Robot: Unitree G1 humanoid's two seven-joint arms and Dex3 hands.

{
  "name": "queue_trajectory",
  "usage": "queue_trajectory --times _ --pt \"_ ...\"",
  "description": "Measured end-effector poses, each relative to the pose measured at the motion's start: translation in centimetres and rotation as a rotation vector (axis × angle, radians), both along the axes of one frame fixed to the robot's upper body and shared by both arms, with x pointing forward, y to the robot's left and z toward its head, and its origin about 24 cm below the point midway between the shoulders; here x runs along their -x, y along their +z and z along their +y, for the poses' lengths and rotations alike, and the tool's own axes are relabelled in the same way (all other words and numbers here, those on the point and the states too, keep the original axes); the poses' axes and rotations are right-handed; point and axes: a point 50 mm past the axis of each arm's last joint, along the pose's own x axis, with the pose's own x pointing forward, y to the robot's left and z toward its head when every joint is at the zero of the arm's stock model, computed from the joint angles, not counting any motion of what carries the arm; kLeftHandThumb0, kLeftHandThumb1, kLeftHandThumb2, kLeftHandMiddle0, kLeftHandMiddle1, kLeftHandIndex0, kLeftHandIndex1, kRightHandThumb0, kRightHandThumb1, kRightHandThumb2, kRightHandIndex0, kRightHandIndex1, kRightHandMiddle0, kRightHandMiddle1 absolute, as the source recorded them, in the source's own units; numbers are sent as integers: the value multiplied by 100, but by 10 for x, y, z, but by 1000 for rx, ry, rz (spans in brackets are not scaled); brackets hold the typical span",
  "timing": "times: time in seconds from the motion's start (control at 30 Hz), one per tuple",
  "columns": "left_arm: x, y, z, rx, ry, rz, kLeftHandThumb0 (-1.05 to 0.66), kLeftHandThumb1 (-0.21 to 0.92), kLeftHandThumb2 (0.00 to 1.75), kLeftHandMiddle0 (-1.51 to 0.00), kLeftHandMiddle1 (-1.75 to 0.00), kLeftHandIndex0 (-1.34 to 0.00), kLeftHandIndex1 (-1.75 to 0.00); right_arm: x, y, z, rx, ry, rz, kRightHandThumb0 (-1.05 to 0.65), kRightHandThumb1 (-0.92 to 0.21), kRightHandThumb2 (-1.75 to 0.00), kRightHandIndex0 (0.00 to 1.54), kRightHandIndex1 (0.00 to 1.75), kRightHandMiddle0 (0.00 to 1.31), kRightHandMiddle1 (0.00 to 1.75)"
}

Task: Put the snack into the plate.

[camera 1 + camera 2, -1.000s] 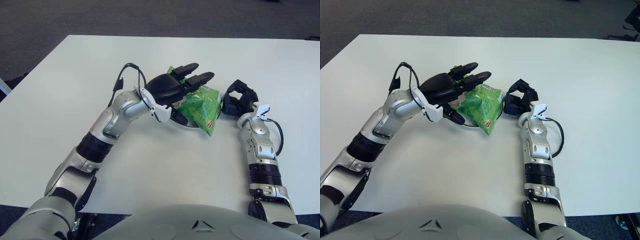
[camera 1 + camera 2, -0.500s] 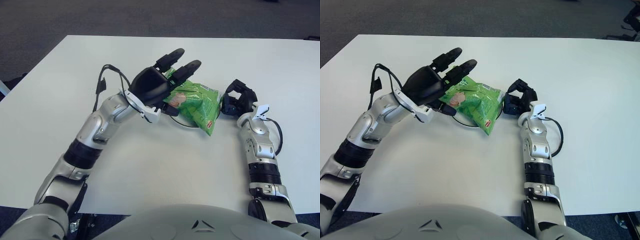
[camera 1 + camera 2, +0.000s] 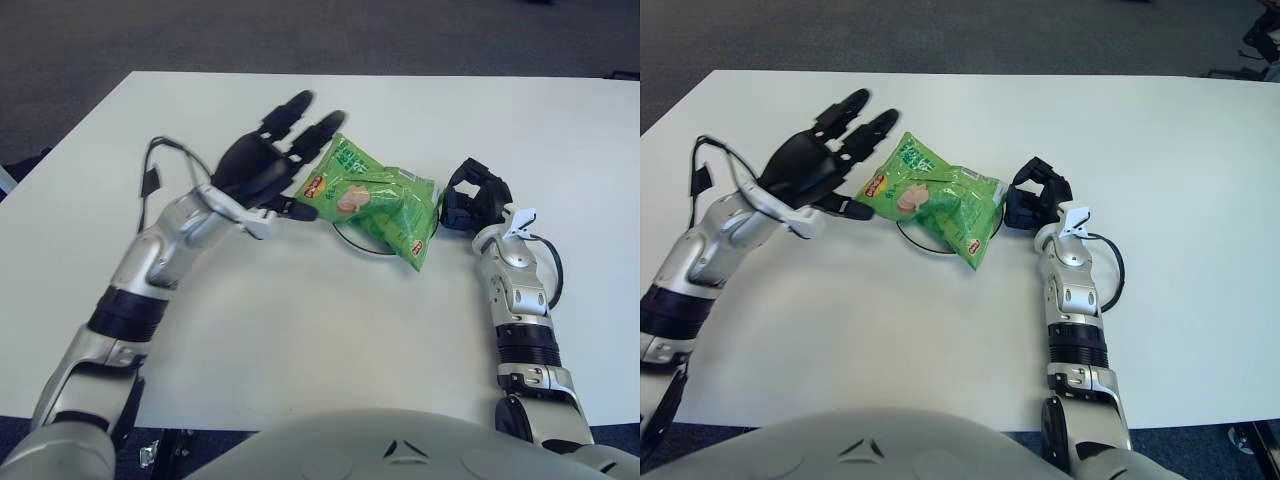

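We see the snack (image 3: pixel 378 200), a crinkled bright green bag with a red label and a pale picture on its face, lying across the plate (image 3: pixel 352 238), of which only a thin dark rim shows beneath it on the white table (image 3: pixel 330 330). Our left hand (image 3: pixel 265 165) sits just left of the bag with fingers spread and holding nothing, while our right hand (image 3: pixel 476 195) shows just right of the bag, fingers curled on nothing.

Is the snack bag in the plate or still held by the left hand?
In the plate: the snack bag lies over the plate, covering most of it. The left hand is beside it, fingers spread, holding nothing.
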Motion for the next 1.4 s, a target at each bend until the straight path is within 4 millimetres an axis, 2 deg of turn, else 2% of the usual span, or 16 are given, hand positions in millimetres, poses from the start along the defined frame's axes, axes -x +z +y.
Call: queue_trajectory --times 0.07,0.17,0.23,0.33,0.47,0.57,0.63,0.67,0.73,0.83,1.03,1.27,1.4 --pt "1 -8 13 37 56 16 -92 90 64 -19 -13 0 -55 0 -1 0 0 -1 2 -53 -19 -147 134 175 72 175" --pt "2 -17 27 140 115 40 -84 83 63 -19 -43 0 -83 1 -1 -1 2 -2 4 -53 -19 -147 134 175 72 175" --pt "2 -22 33 257 135 70 -79 76 70 -17 -64 0 -103 1 -1 -2 5 -2 4 -53 -19 -147 134 175 72 175" --pt "2 -31 38 451 155 123 -69 64 85 -23 -87 -1 -125 1 -1 -3 11 -3 1 -53 -19 -147 134 175 72 175" --pt "2 -49 38 697 160 215 -58 52 100 -34 -107 -7 -138 1 -1 -4 13 -4 -1 -53 -20 -146 134 175 71 175" --pt "-1 -55 40 790 150 266 -51 48 107 -40 -118 -14 -145 1 -1 -3 12 -3 1 -53 -20 -146 134 175 71 175" --pt "-3 -54 44 849 153 263 -45 58 94 -44 -129 -25 -157 1 -1 -3 12 -3 0 -53 -20 -146 134 175 71 175" --pt "-4 -54 46 873 154 262 -29 57 94 -48 -138 -28 -160 1 -1 -3 12 -3 1 -53 -20 -146 134 175 71 175" --pt "-5 -54 49 916 156 260 -19 53 99 -51 -146 -31 -163 1 -1 -3 12 -3 1 -53 -20 -146 134 175 71 175" --pt "-6 -56 56 993 164 266 -6 30 129 -64 -166 -45 -165 1 -2 -3 12 -3 2 -53 -20 -146 134 175 71 175" --pt "-9 -55 67 1166 175 247 -2 7 157 -81 -174 -62 -163 1 -2 -3 12 -3 4 -53 -20 -147 134 175 71 175" --pt "-9 -58 66 1270 185 284 -2 -10 172 -93 -175 -79 -154 1 -3 -4 15 -4 8 -53 -20 -147 134 175 72 175" --pt "-10 -63 65 1335 204 327 -2 -13 174 -95 -175 -84 -150 1 -3 -4 15 -4 9 -53 -19 -147 134 175 72 175"
